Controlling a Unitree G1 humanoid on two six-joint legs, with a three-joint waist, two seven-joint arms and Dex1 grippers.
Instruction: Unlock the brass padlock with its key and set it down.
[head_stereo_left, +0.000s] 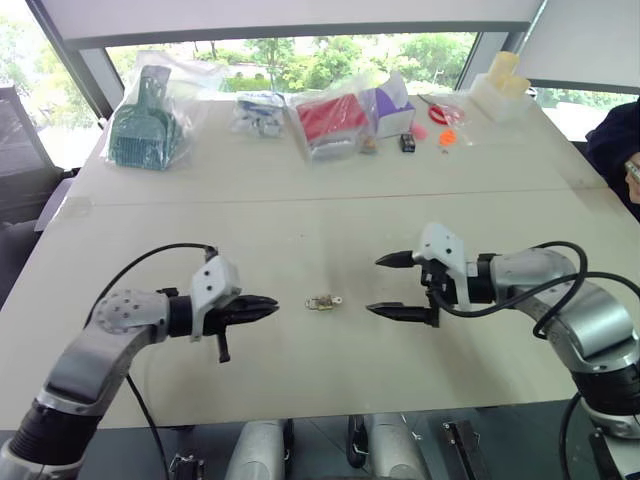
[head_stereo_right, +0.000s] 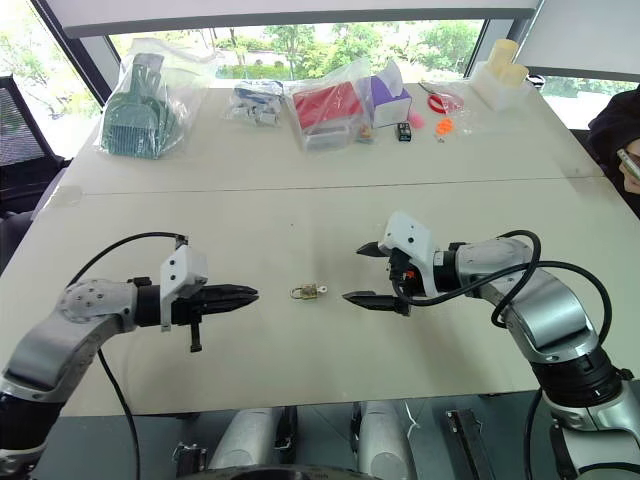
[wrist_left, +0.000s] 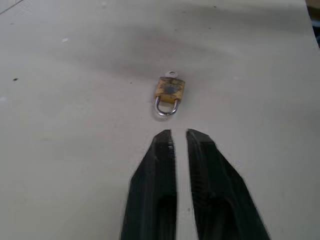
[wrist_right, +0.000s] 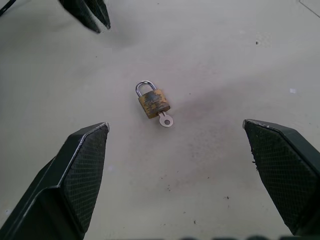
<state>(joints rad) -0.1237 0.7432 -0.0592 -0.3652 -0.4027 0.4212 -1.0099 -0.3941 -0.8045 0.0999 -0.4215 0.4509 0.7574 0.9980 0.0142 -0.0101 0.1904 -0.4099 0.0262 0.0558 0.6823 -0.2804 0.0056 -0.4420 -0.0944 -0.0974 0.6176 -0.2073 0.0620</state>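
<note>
A: What lay along the far edge of the table (head_stereo_left: 300, 400), from the left?

B: At about ten o'clock sat a clear bag holding a green plastic piece (head_stereo_left: 147, 125). Next came a small bag of pale parts (head_stereo_left: 258, 110), then a bagged red item (head_stereo_left: 333, 120) near twelve, a small black box (head_stereo_left: 407, 143), and a pale yellow stack in a tray (head_stereo_left: 503, 82) at about two o'clock.

A: And the left gripper (head_stereo_left: 266, 306)?

B: It hovered above the table at nine o'clock of the lock, tips aimed toward it. Its jaws stood nearly together, a thin slit between them, holding nothing.

A: Where was the brass padlock (wrist_right: 154, 103)?

B: It lay flat on the bare table, midway between the two grippers and touched by neither. Its silvery shackle sat seated in the body and pointed toward the left gripper. The key (wrist_right: 165, 120) stuck out of the body's other end, its looped head toward the right gripper.

A: And the right gripper (head_stereo_left: 392, 285)?

B: It hung at three o'clock of the padlock, jaws spread wide and empty. A person's dark sleeve (head_stereo_left: 612, 150) showed at the table's right edge.
</note>
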